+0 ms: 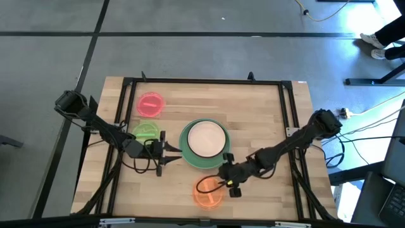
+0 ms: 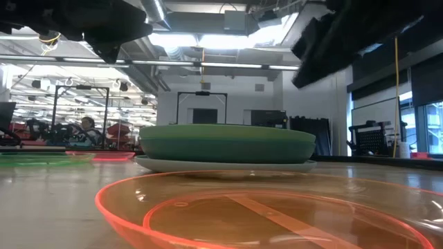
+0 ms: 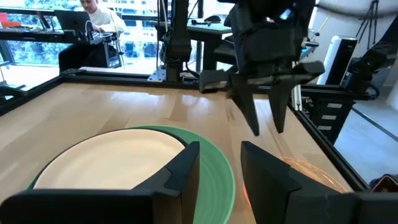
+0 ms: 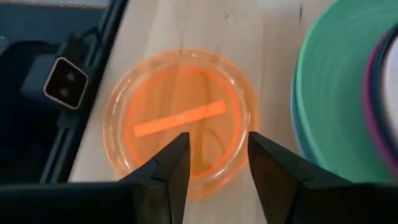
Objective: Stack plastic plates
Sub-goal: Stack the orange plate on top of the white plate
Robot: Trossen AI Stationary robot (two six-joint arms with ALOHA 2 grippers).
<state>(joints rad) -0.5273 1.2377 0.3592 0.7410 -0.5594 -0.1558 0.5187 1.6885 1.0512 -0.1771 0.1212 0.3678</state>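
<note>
Light wooden table point(image 1: 266, 114) with a black frame, grey floor around it, and a lab with desks and a seated person point(image 3: 99, 25) behind. The plate stack point(image 1: 204, 144) sits mid-table, peach plate on top, green rim showing; lower plates mostly hidden. Red-pink plate point(image 1: 150, 104) and lime plate point(image 1: 146, 132) lie to the left. Right gripper point(image 1: 226, 175), fingers apart, hangs over the orange plate point(image 4: 180, 121). Left gripper point(image 1: 166, 152) is open beside the stack.
</note>
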